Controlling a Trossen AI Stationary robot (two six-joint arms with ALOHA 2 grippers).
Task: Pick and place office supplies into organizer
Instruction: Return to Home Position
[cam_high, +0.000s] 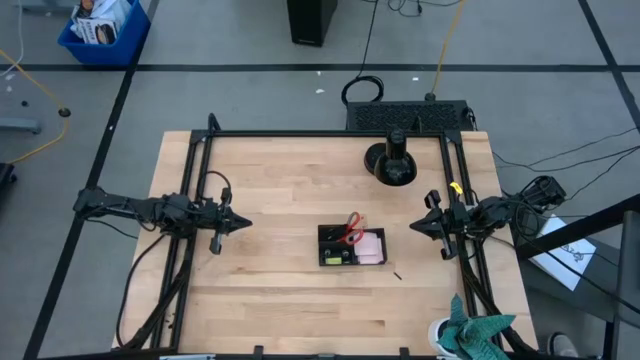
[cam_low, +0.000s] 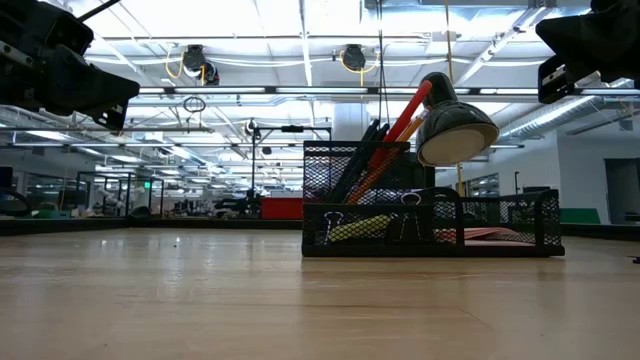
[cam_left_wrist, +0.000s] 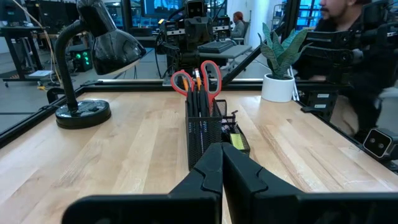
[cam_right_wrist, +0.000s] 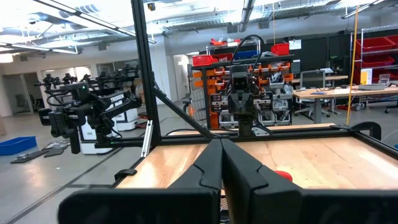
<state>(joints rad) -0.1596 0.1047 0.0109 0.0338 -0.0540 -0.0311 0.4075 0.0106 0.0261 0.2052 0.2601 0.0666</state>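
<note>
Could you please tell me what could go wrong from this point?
A small dark piece lies on the table outside the black desk organizer and may be left unsorted. The red-handled scissors and orange pencils stand tall and leaning in it; a brush from the shut left tool or right tool could tip them out.

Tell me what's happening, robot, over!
Left gripper shut, empty, left side. Right gripper shut, empty, right side. Organizer holds scissors, sticky notes. Lamp stands apart.

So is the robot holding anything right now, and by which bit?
Nothing is held. The left tool and right tool are both shut, empty, either side of the organizer.
</note>
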